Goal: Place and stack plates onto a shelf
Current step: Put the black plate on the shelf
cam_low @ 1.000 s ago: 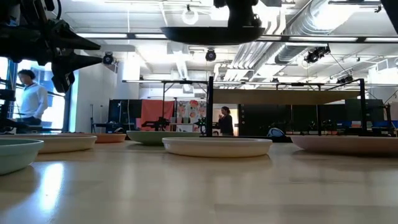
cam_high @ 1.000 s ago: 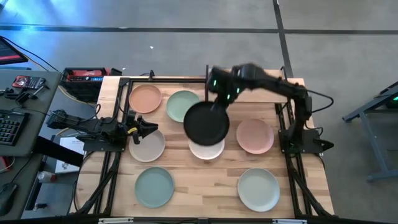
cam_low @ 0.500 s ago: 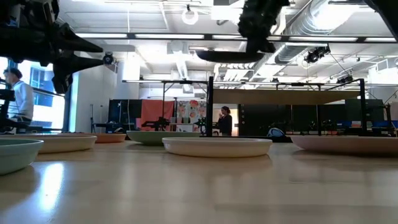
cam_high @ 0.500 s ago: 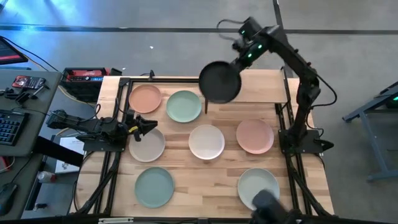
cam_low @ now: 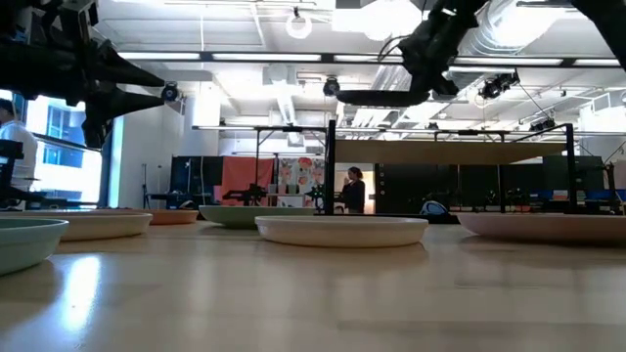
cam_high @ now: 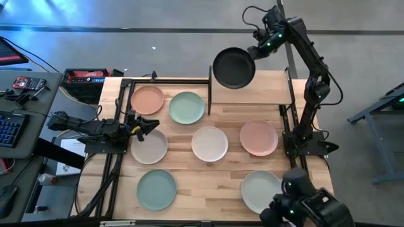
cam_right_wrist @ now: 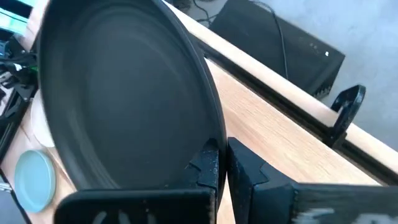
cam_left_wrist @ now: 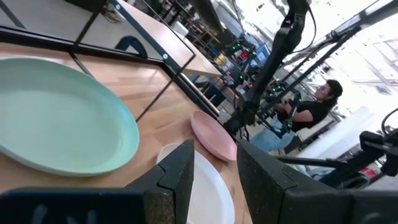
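My right gripper [cam_high: 254, 54] is shut on the black plate [cam_high: 233, 67], which hangs high over the far left corner of the shelf [cam_high: 259, 91], a light-wood board on black posts. The low view shows the black plate [cam_low: 377, 96] well above the shelf board [cam_low: 450, 153]. On the tabletop lie a salmon plate [cam_high: 147, 99], mint plate [cam_high: 186, 107], cream plate [cam_high: 209, 144], pink plate [cam_high: 258, 137], beige plate [cam_high: 149, 147], second mint plate [cam_high: 156, 189] and pale plate [cam_high: 259, 189]. My left gripper [cam_high: 150, 126] waits open over the beige plate's far rim. My right gripper pinches the black plate's rim [cam_right_wrist: 210, 127] between its two fingers, one finger [cam_right_wrist: 206, 163] on the inner face and the other [cam_right_wrist: 244, 169] on the underside. The fingers reach in from the table's far right side. The plate is lifted clear and nearly level.
A dark device [cam_high: 303, 203] with green lights stands at the table's near right corner, over part of the pale plate. Black frame rails [cam_high: 120, 135] run along both table sides. People stand in the room beyond the table [cam_low: 352, 191].
My right arm has carried the black plate from above the cream plate at the table's middle toward the far edge, and it now hangs over the shelf's far left corner, lifted clear throughout. The dark device has come into view at the near right corner.
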You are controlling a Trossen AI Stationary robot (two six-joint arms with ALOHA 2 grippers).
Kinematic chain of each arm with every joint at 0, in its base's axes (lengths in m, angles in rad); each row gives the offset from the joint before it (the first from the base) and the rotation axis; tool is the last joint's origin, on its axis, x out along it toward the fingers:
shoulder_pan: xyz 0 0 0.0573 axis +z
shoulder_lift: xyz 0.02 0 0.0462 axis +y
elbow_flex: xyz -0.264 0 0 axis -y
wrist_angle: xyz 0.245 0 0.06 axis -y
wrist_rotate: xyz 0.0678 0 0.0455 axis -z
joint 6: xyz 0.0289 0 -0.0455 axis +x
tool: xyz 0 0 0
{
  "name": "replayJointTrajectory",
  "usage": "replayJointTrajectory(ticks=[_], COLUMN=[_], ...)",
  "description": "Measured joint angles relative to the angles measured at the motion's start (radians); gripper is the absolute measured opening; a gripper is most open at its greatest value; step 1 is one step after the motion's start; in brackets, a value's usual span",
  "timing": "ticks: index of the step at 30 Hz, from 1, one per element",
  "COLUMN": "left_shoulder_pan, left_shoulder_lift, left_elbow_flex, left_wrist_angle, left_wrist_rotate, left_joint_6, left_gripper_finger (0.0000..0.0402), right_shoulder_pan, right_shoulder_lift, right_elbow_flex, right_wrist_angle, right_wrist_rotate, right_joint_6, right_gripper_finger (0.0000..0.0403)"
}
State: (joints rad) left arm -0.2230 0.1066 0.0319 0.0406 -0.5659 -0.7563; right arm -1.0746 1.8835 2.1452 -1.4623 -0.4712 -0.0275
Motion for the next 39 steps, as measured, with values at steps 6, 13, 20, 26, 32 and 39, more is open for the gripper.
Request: replayJointTrajectory(ticks=[6, 13, 20, 26, 32, 39], left_shoulder_pan=[0.000, 0.000, 0.000, 0.000, 0.000, 0.000], left_shoulder_lift=[0.000, 0.000, 0.000, 0.000, 0.000, 0.000], left_elbow_flex=[0.000, 0.000, 0.000, 0.000, 0.000, 0.000], left_wrist_angle=[0.000, 0.000, 0.000, 0.000, 0.000, 0.000], left_wrist_rotate=[-0.001, -0.001, -0.025, -0.026, -0.026, -0.026], left_joint_6=[0.000, 0.000, 0.000, 0.000, 0.000, 0.000], left_gripper_finger=[0.0110, 0.0110, 0.0110, 0.0110, 0.0110, 0.0110], right_shoulder_pan=[0.009, 0.014, 0.037, 0.057, 0.072, 0.089], right_shoulder_lift=[0.043, 0.087, 0.124, 0.153, 0.177, 0.183], right_elbow_flex=[0.000, -0.001, -0.001, -0.001, -0.001, -0.001], right_wrist_angle=[-0.030, -0.089, -0.100, -0.109, -0.109, -0.109], right_wrist_rotate=[-0.007, 0.000, 0.036, 0.079, 0.090, 0.149], right_joint_6=[-0.034, -0.064, -0.061, -0.060, -0.029, -0.025], right_gripper_finger=[0.0000, 0.0000, 0.0000, 0.0000, 0.0000, 0.0000])
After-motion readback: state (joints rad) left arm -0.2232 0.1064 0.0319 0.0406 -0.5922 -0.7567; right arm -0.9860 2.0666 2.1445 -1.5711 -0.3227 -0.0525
